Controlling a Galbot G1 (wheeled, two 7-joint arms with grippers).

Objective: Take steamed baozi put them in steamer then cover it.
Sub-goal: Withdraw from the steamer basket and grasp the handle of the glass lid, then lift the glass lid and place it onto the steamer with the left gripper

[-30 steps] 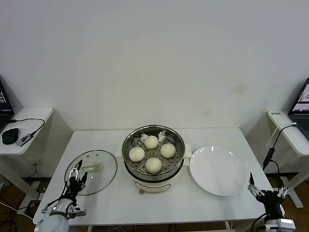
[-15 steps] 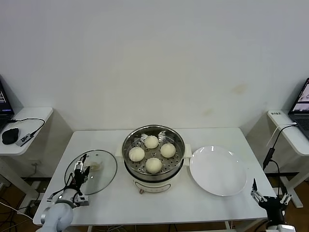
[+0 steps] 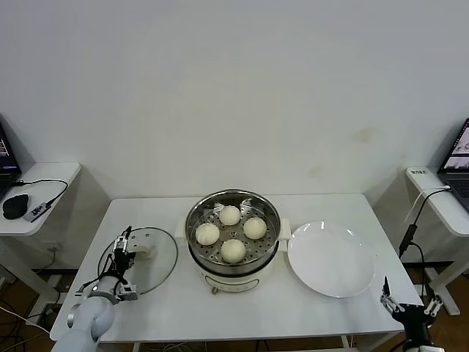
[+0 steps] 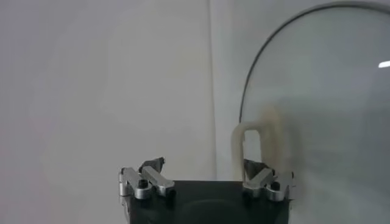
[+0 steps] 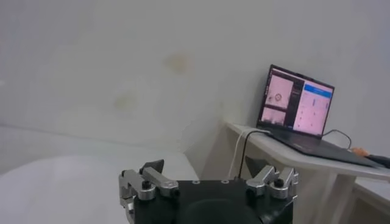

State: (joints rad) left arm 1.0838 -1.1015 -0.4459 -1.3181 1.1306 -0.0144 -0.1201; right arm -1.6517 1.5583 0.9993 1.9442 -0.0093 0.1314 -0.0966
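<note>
Several cream-white baozi [image 3: 233, 250] sit on the perforated tray inside the steamer [image 3: 196, 216], a shiny steel pot at the table's middle. The cover [image 3: 155, 265], a clear glass lid with a beige handle [image 3: 144, 254], lies flat on the table to the steamer's left. My left gripper [image 3: 122, 246] is open just above the lid's left part, close beside the handle. In the left wrist view the handle [image 4: 256, 141] stands right in front of one finger of the open left gripper [image 4: 204, 167]. My right gripper [image 3: 409, 306] hangs open, low off the table's front right corner.
A flat white plate [image 3: 331, 258] lies right of the steamer, touching its side handle. Side desks stand on both sides, the right one with a laptop [image 5: 296, 102] and cables. The right wrist view shows the plate's rim [image 5: 61, 176] ahead of the right gripper [image 5: 204, 169].
My left gripper has moved forward over the lid's edge toward its handle. The right gripper has sunk lower and farther back at the table's front right corner.
</note>
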